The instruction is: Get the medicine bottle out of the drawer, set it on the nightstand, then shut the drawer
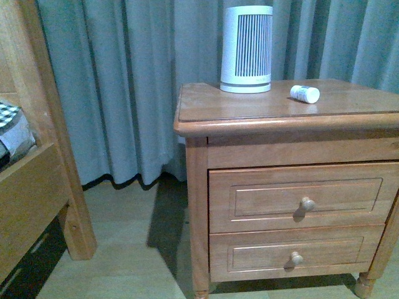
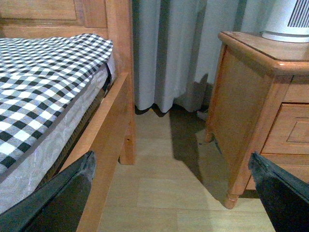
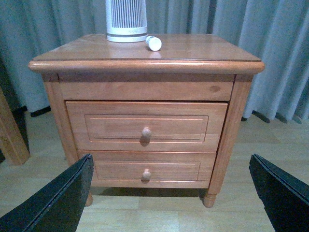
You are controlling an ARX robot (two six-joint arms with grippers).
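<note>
The small white medicine bottle (image 1: 305, 93) lies on its side on the nightstand (image 1: 249, 112) top, right of centre; it also shows in the right wrist view (image 3: 154, 43). The taller upper drawer (image 1: 262, 196) is pushed in, its front looking flush or nearly flush with the frame, also in the right wrist view (image 3: 120, 128). My right gripper (image 3: 170, 157) is open and empty, facing the nightstand (image 3: 145, 65) front from a distance. My left gripper (image 2: 171, 157) is open and empty, low over the floor between bed and nightstand (image 2: 246, 96). Neither gripper shows in the front view.
A large white tapered device with dark slats (image 1: 247, 50) stands at the back of the nightstand top. The shallower lower drawer (image 1: 262, 255) is shut. The wooden bed frame (image 1: 37, 187) with a checked cover (image 2: 43, 87) is to the left. Grey curtains (image 1: 124, 93) hang behind.
</note>
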